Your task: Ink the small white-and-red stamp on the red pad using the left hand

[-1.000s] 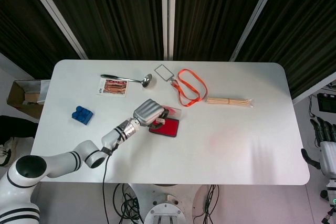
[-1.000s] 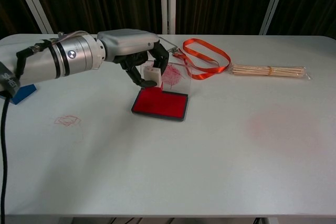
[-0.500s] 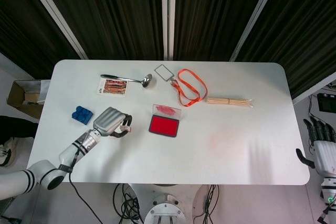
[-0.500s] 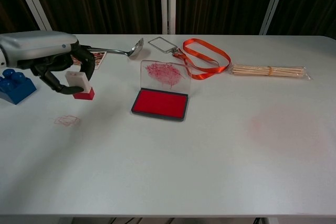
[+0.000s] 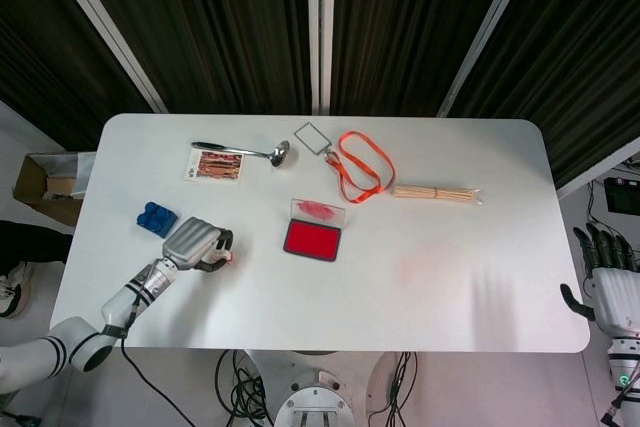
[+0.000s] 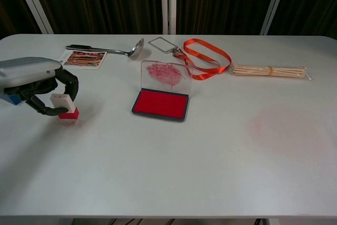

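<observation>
Stamp [image 6: 66,107], judged light, rigid and small, is pinched at its white top by the curled left robot hand [image 6: 32,80], well left of the red pad [image 6: 160,104].

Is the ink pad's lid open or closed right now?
Open. The clear lid stands up behind the red pad, whose ink surface is exposed.

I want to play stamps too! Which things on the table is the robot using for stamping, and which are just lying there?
For the stamping:
left hand
small white-and-red stamp, held by that hand
red ink pad, lid open

Just lying there:
ladle
picture card
blue block
orange lanyard
bundle of wooden sticks
</observation>
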`<state>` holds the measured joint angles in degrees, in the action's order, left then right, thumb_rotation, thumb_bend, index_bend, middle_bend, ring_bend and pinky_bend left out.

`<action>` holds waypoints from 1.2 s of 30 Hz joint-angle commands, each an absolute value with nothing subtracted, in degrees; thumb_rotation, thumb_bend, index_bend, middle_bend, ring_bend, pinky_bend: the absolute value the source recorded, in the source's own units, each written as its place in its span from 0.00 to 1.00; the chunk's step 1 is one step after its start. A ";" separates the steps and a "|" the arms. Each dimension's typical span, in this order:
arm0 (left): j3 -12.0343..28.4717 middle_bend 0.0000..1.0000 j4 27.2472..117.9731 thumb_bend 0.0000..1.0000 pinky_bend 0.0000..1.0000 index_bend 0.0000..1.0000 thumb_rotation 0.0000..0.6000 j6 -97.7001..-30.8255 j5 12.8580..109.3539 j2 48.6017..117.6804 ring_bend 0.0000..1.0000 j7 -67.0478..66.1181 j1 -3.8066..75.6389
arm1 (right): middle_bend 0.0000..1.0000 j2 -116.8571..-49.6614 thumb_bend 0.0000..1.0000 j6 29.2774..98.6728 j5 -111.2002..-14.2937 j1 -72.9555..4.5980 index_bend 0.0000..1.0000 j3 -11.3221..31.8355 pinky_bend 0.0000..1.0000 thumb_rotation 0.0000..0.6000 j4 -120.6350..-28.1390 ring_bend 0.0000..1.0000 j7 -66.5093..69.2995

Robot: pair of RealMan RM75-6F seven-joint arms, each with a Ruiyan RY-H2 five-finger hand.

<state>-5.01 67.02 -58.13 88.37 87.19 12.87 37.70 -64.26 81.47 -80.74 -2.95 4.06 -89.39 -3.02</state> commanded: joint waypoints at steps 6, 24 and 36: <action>-5.57 0.58 61.70 0.42 0.97 0.61 1.00 -58.75 89.87 89.95 0.89 16.81 36.51 | 0.00 -64.13 0.23 81.39 -80.50 -2.95 0.00 4.02 0.00 1.00 -89.70 0.00 -3.48; -5.67 0.50 57.20 0.42 0.96 0.55 1.00 -59.37 92.20 91.85 0.88 20.28 36.47 | 0.00 -63.90 0.23 81.11 -80.00 -2.97 0.00 3.91 0.00 1.00 -90.27 0.00 -4.45; -5.90 0.43 57.77 0.41 0.96 0.43 1.00 -58.73 92.93 91.07 0.88 20.07 36.89 | 0.00 -63.66 0.23 81.12 -79.89 -3.02 0.00 3.97 0.00 1.00 -90.41 0.00 -4.45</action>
